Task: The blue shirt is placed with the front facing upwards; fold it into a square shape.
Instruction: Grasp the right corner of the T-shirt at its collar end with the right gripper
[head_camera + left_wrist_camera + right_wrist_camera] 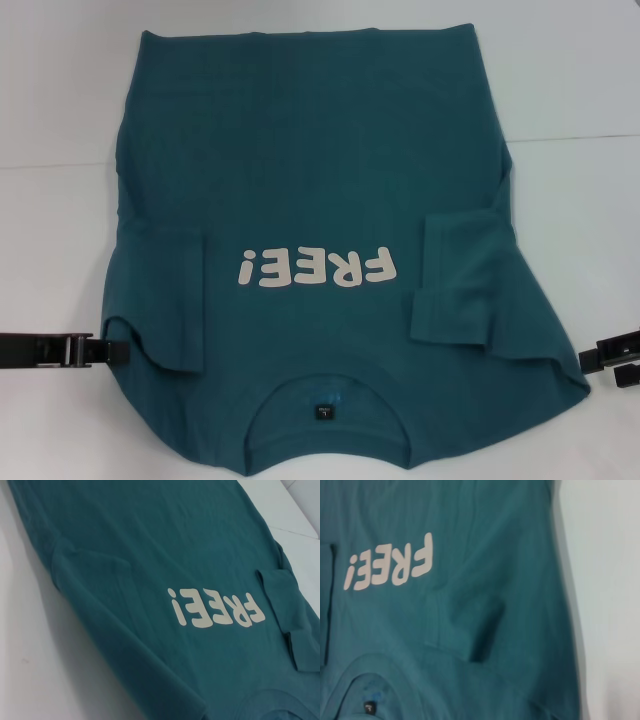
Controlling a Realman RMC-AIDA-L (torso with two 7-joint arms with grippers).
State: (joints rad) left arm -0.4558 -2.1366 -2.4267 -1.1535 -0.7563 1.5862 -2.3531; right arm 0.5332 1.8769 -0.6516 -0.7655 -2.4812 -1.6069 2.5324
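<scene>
the blue shirt point(320, 200), a large dark teal-blue short-sleeved cotton t-shirt with an off-white "free!" print point(312, 268), lies flat and face up on the white bench point(60, 100), collar point(328, 412) nearest you and hem at the far end, so its long axis runs straight away from the robot. both sleeves are already turned in over the body.

starting at your left: the left tool point(118, 351) hovers a little above the bench, its tip over the shirt's left shoulder edge, level with the folded left sleeve point(160, 300). its fingers are pinching cloth.

across the print to the right, the folded right sleeve point(462, 280) lies on the chest. the right tool point(610, 362) waits just off the right shoulder corner, apart from the cloth; its fingers are wide apart.

each tool flanks one shoulder, so the shirt lies inward between them; my guess is the next fold goes lengthwise, shoulders carried toward the hem.
</scene>
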